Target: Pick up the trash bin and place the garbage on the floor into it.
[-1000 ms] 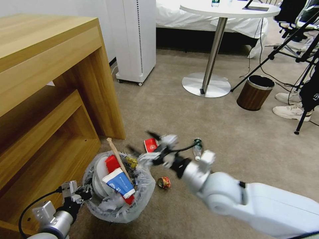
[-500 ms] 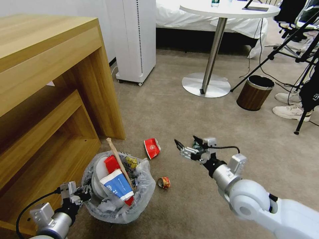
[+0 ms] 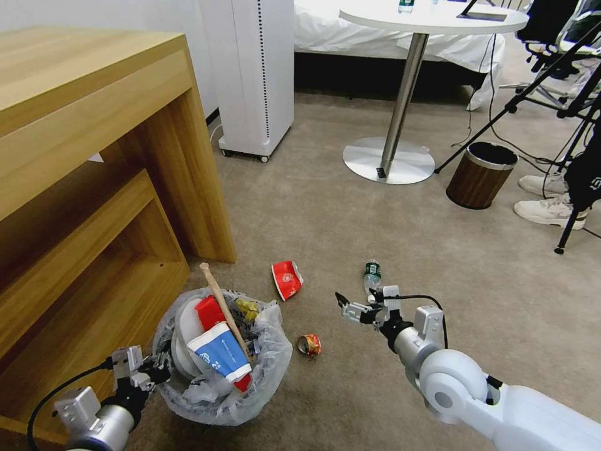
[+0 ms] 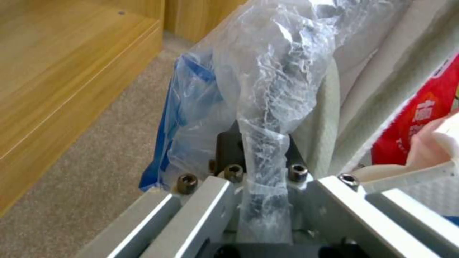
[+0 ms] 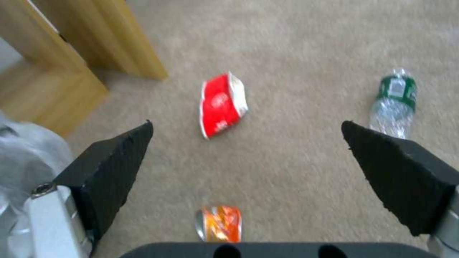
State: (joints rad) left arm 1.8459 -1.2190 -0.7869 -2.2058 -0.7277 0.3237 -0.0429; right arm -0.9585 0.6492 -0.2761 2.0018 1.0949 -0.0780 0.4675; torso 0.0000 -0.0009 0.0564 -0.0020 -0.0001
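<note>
**Operator:** Requesting status of both grippers and location of the trash bin.

**Robot:** My left gripper (image 3: 156,369) is clamped on the rim of the trash bin (image 3: 222,354), at the bin's left side and low at my left. In the left wrist view, the crinkly plastic bag (image 4: 268,107) folded over the rim is pinched between my fingers. The bin sits on the carpet (image 3: 375,219) just beside the wooden shelf unit (image 3: 94,188).

**Operator:** Report bin contents.

**Robot:** Visible inside: a blue-white carton (image 3: 219,357), a wooden stick (image 3: 222,307) leaning upward past the rim, a red wrapper (image 3: 210,311), and white material. The bin is near full.

**Operator:** Right gripper?

**Robot:** My right gripper (image 3: 354,307) is spread wide and holds nothing. It hangs above the carpet, right of the bin and apart from it.

**Operator:** Items on the floor?

**Robot:** Three. A red-white paper cup (image 3: 287,279) lies on its side beyond the bin. A small crumpled orange-red can (image 3: 309,344) lies just right of the bin. A clear green-labelled bottle (image 3: 372,277) lies on its side just beyond my right gripper. In the right wrist view, the cup (image 5: 222,104) and the can (image 5: 219,223) appear between my two dark fingers (image 5: 112,168), and the bottle (image 5: 394,102) appears past one fingertip.
</note>
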